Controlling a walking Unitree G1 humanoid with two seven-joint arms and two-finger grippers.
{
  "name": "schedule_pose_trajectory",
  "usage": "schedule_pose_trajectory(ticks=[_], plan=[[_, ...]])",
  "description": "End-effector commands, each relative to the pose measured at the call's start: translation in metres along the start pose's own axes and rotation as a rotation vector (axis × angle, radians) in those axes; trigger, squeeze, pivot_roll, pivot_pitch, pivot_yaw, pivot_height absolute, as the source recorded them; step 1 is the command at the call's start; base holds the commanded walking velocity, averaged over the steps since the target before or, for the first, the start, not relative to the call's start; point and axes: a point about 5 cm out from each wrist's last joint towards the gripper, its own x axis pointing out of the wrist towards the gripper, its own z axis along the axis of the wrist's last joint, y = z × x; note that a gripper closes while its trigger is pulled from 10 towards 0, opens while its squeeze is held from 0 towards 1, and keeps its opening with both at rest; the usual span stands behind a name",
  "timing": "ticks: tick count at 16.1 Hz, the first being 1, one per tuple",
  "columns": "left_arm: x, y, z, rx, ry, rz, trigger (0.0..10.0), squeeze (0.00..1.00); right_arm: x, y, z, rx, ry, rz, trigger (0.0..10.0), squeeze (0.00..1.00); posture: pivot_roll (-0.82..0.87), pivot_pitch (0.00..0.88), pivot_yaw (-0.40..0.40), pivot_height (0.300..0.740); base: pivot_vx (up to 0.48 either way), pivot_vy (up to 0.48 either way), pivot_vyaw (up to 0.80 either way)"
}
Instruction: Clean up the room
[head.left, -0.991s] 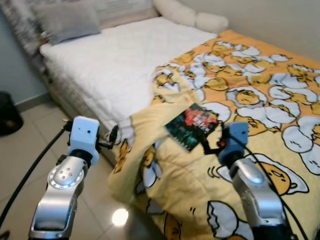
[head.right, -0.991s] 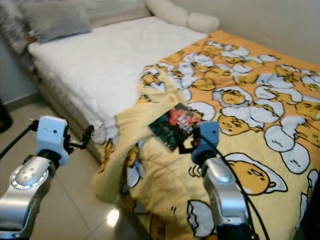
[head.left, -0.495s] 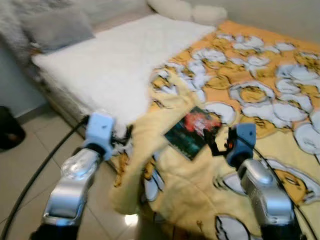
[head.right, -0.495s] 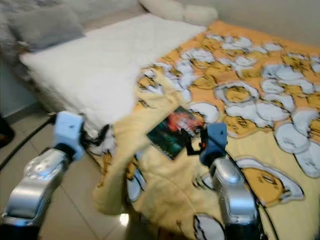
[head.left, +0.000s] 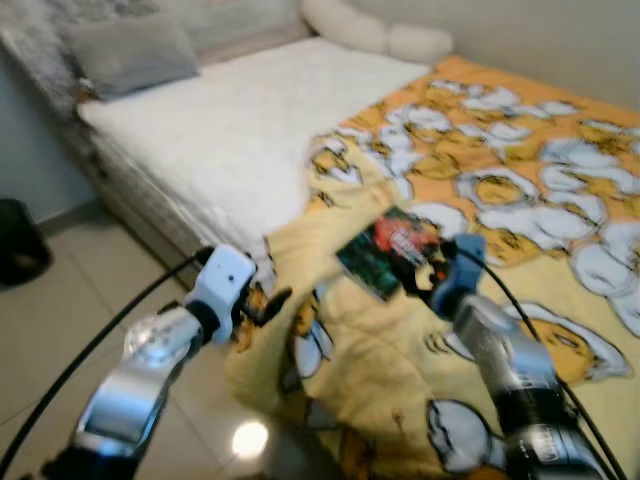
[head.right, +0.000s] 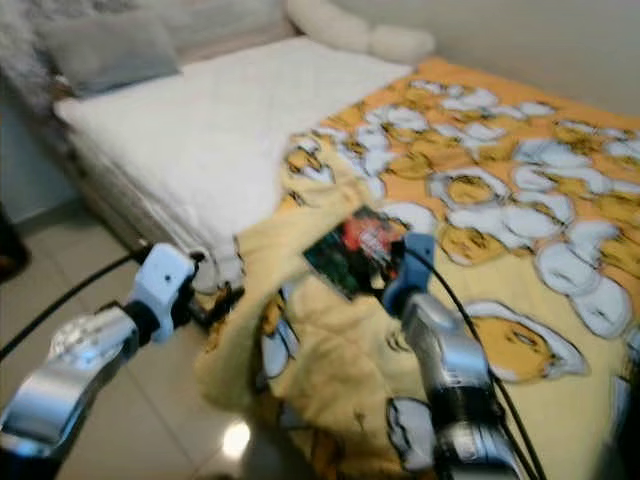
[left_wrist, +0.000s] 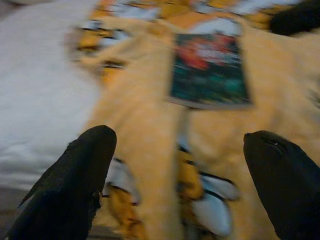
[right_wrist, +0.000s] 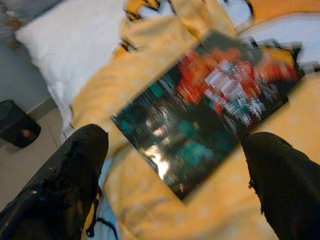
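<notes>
The two head cameras look down from high up at a bed with a yellow egg-print blanket (head.left: 520, 210). Each wrist camera looks out between its black fingers, very close. All four see the dark glossy book (right_wrist: 205, 105).

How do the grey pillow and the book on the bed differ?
The grey pillow is plain, soft and bulky; the book is thin, flat and glossy, with a dark green and red printed cover. The pillow sits at the head end on the bare white mattress; the book lies on the rumpled yellow blanket, just ahead of the right gripper, whose fingers are open. Both rest on the bed, ungripped.
</notes>
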Motion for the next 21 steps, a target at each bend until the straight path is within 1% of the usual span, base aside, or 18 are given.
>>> schedule_pose_trajectory(ticks=[1,2,3,7,8,9,10,11,12,13,14,15,16,17,18,19,20,21], plan=[[0.001,-0.004,0.001,0.011,0.002,-0.057,10.0,1.00,0.006,-0.001,0.005,0.051,0.003,-0.013,10.0,1.00,0.01,0.000,-0.021,0.740,0.000,0.000,0.00],[0.001,-0.002,0.002,0.015,0.003,-0.054,10.0,1.00,0.009,0.002,0.006,0.058,0.005,-0.009,10.0,1.00,0.02,0.000,-0.025,0.740,0.000,0.000,0.00],[-0.001,0.000,0.002,0.016,-0.002,-0.030,10.0,1.00,0.013,0.006,0.008,0.058,0.009,0.002,10.0,1.00,0.02,0.000,-0.029,0.740,0.000,0.000,0.00],[-0.001,0.000,0.002,0.016,-0.002,-0.030,10.0,1.00,0.013,0.006,0.008,0.058,0.009,0.002,10.0,1.00,0.02,0.000,-0.029,0.740,0.000,0.000,0.00],[-0.002,0.001,0.002,0.005,-0.021,0.007,10.0,1.00,0.013,0.010,0.005,0.058,0.011,0.014,10.0,1.00,0.02,0.000,-0.022,0.740,0.000,0.000,0.00],[-0.002,0.003,0.003,-0.022,-0.042,0.071,10.0,0.98,0.009,0.013,0.005,0.047,-0.024,0.027,10.0,1.00,0.01,0.000,-0.016,0.740,0.000,0.000,0.00],[-0.001,0.002,0.006,-0.043,-0.066,0.091,10.0,0.93,0.007,0.014,0.004,0.056,-0.032,0.038,10.0,1.00,0.01,0.000,-0.012,0.740,0.000,0.000,0.00],[-0.001,0.001,0.008,-0.057,-0.081,0.100,10.0,0.92,0.005,0.014,0.003,0.063,-0.035,0.045,10.0,1.00,0.00,0.000,-0.009,0.740,0.000,0.000,0.00],[0.001,-0.003,0.008,-0.060,-0.087,0.093,10.0,0.91,0.004,0.011,-0.002,0.075,-0.026,0.031,10.0,0.15,0.00,0.000,-0.009,0.740,0.000,0.000,0.00],[0.002,-0.006,0.008,-0.055,-0.081,0.082,10.0,0.85,0.004,0.008,-0.007,0.087,-0.019,0.004,10.0,0.00,0.00,0.000,-0.008,0.740,0.000,0.000,0.00],[0.002,-0.007,0.008,-0.054,-0.081,0.081,10.0,0.85,0.004,0.007,-0.008,0.095,-0.018,-0.004,10.0,0.00,0.00,0.000,-0.008,0.740,0.000,0.000,0.00],[0.002,-0.008,0.007,-0.054,-0.080,0.083,10.0,0.79,0.005,0.006,-0.008,0.104,-0.019,-0.015,10.0,0.00,0.00,0.000,-0.008,0.740,0.000,0.000,0.00],[0.001,-0.009,0.008,-0.057,-0.086,0.061,10.0,0.75,0.008,0.006,-0.007,0.126,-0.037,-0.045,10.0,0.00,0.01,0.000,-0.008,0.740,0.000,0.000,0.00],[0.000,-0.009,0.009,-0.051,-0.087,0.052,10.0,0.76,0.010,0.006,-0.006,0.135,-0.041,-0.048,10.0,0.00,0.01,0.000,-0.010,0.740,0.000,0.000,0.00],[-0.002,-0.009,0.009,-0.039,-0.085,0.038,10.0,0.75,0.012,0.007,-0.004,0.150,-0.048,-0.041,10.0,0.61,0.02,0.000,-0.012,0.740,0.000,0.000,0.00],[-0.006,-0.006,0.011,-0.018,-0.079,0.009,10.0,0.76,0.018,0.009,-0.002,0.191,-0.046,-0.045,10.0,1.00,0.05,0.000,-0.012,0.740,0.000,0.000,0.00],[-0.011,-0.003,0.013,-0.003,-0.073,-0.012,10.0,0.76,0.024,0.010,-0.002,0.234,-0.034,-0.065,10.0,1.00,0.06,0.000,-0.011,0.740,0.000,0.000,0.00],[-0.014,-0.002,0.015,0.004,-0.069,-0.029,10.0,0.76,0.027,0.010,-0.003,0.249,-0.025,-0.084,10.0,1.00,0.08,0.000,-0.011,0.740,0.000,0.000,0.00]])
